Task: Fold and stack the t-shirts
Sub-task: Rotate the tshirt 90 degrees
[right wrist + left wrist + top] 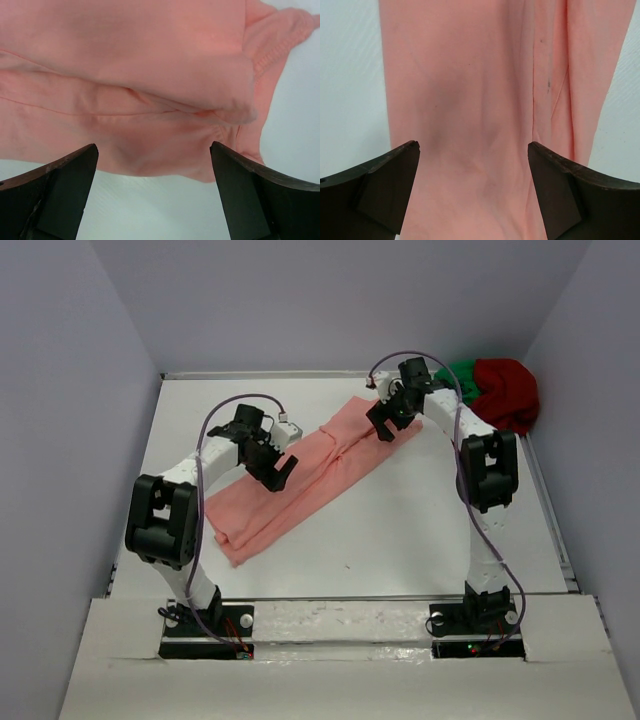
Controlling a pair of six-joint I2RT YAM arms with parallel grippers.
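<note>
The pink shirt [320, 475] is laid as a long folded strip diagonally across the white surface [420, 530]. The left fingers [385, 185] are spread wide over its middle and the right fingers [60, 190] over its far end, with nothing grasped. The dark red shirt [508, 390] and green shirt [462, 372] are bunched in the far right corner.

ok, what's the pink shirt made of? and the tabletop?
Pink shirt: soft matte knit, likely cotton jersey. It lies limp with creases and folds, and a stitched seam shows. Tabletop: smooth, white and hard-looking, perhaps laminate or painted board; the look leaves that open.
</note>
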